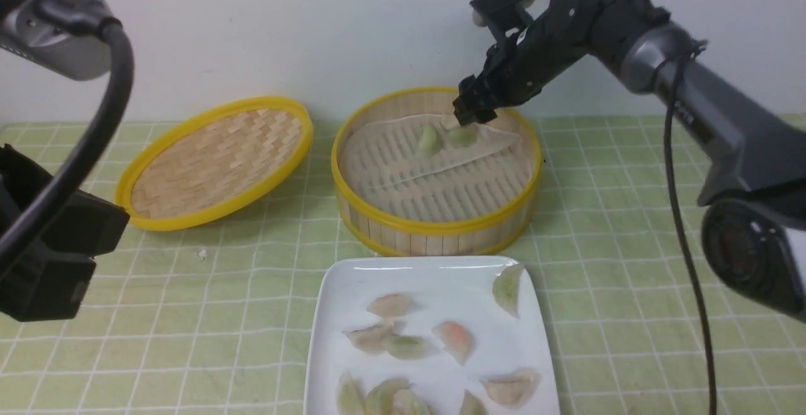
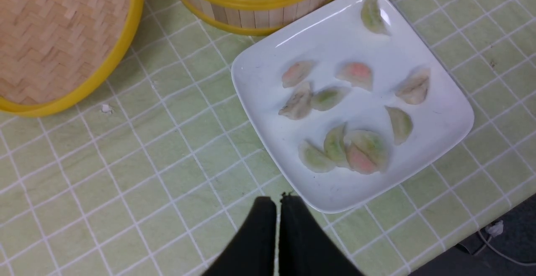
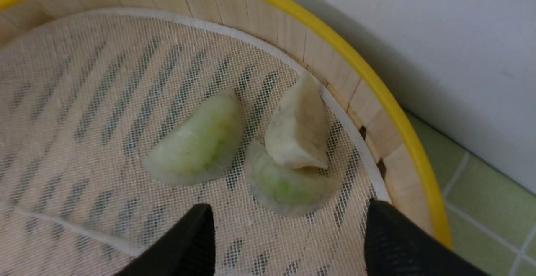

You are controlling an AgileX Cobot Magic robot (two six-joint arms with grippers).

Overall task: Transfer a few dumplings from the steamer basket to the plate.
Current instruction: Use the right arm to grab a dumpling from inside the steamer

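The steamer basket [image 1: 434, 229] stands at the middle back, its pale liner [image 3: 96, 100] holding three dumplings at the far side. Two are green [image 3: 197, 142] [image 3: 284, 184], and a whitish one [image 3: 299, 127] leans on the second green one. My right gripper [image 1: 469, 113] [image 3: 289, 207] hovers over them, open and empty, its fingertips either side of the nearer green dumpling. The white plate [image 1: 352, 289] [image 2: 268, 70] lies in front of the basket with several dumplings [image 2: 356, 73] on it. My left gripper [image 2: 277, 198] is shut and empty, raised high at the far left, well away from the plate.
The shallow woven lid [image 1: 214, 163] [image 2: 54, 41] lies left of the basket. A white wall rises right behind the basket. A small white crumb [image 1: 202, 254] sits on the green checked cloth. The table's edge [image 2: 494, 234] runs close to the plate's outer side.
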